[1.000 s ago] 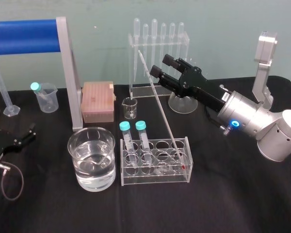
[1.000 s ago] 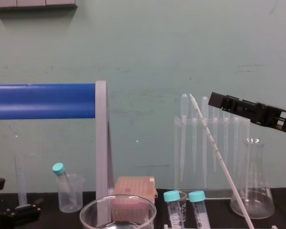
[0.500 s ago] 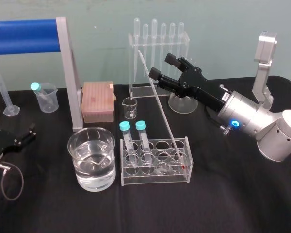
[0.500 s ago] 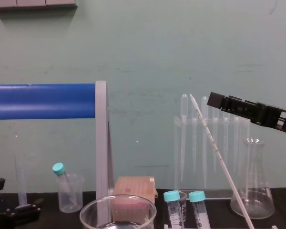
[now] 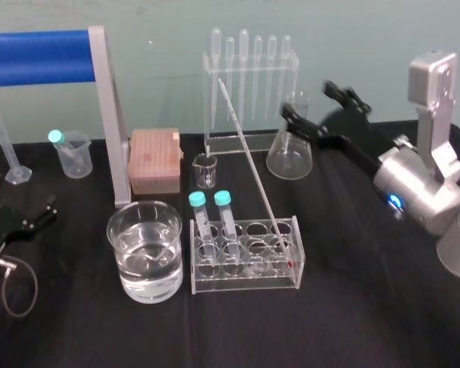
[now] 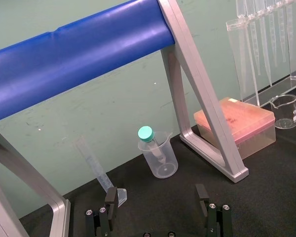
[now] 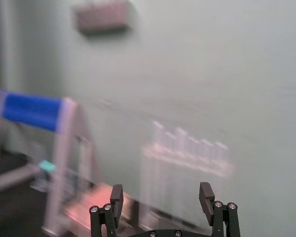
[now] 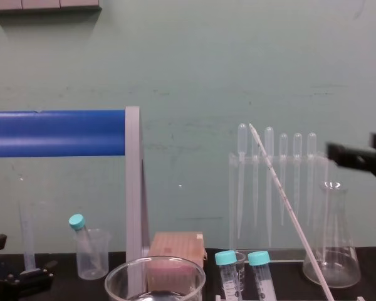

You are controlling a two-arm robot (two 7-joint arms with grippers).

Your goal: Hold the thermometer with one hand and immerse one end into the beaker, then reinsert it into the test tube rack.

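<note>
Head view, bench stock: thermometer, leaning, red tip down in the right end of the test tube rack, unheld. Beaker, just left of the rack, part filled with clear liquid. Right gripper, raised by the conical flask, well apart from the thermometer, fingers spread wide, nothing between them. Left gripper, parked on the black table at far left, likewise agape and empty. Progress, by judgement: either pickup, dip and return all remain, or all are finished; cannot tell which

Beaker just left of rack
</note>
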